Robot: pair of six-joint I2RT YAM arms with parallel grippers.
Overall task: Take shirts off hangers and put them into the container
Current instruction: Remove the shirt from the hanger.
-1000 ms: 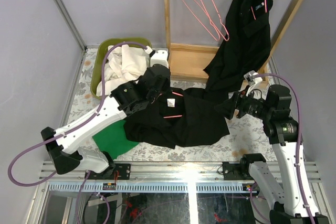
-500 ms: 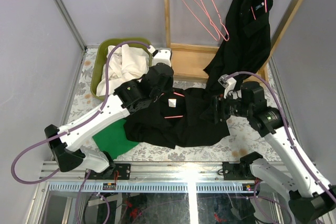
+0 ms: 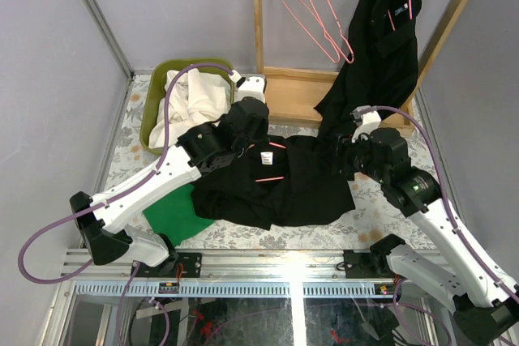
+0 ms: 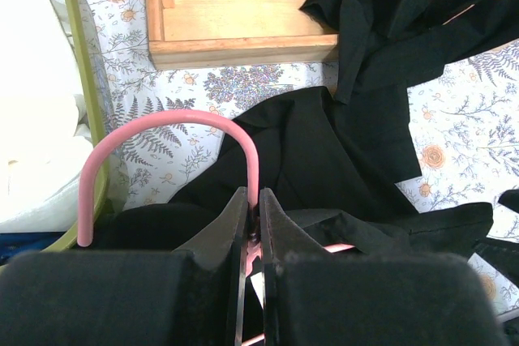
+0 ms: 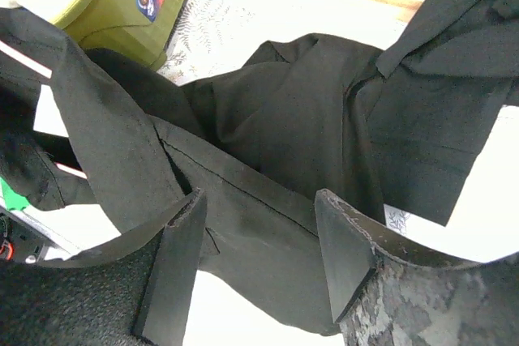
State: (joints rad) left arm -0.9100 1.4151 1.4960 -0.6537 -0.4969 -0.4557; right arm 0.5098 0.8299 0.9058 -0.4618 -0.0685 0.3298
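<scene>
Left gripper (image 4: pixel 252 197) clamped on pink hanger (image 4: pixel 162 117) hook. Right gripper (image 5: pixel 258 208) jaws wide over limp, likely light black shirt (image 5: pixel 284 119) at table (image 3: pixel 365 220) centre; best grabbed at bunched fold.

Container (image 3: pixel 151 111): far-left corner of the table (image 3: pixel 381 208), just left of the rack base (image 3: pixel 296 95).
Shirt in container (image 3: pixel 199 99): heaped inside, right up to the rim.
Rack base: far edge, middle, behind the laid shirt (image 3: pixel 284 188).
Empty hangers (image 3: pixel 312 18): up on the rack (image 3: pixel 257 14), left of the hanging shirt (image 3: pixel 377 54).
Hanging shirt: right side of the rack, tail down by the base's right end.
Laid shirt: table's middle, with a hanger (image 4: pixel 166 117) inside it, hook pointing toward the rack base.
Cloth (image 3: pixel 174 216): near-left, tucked partly under the laid shirt.
</scene>
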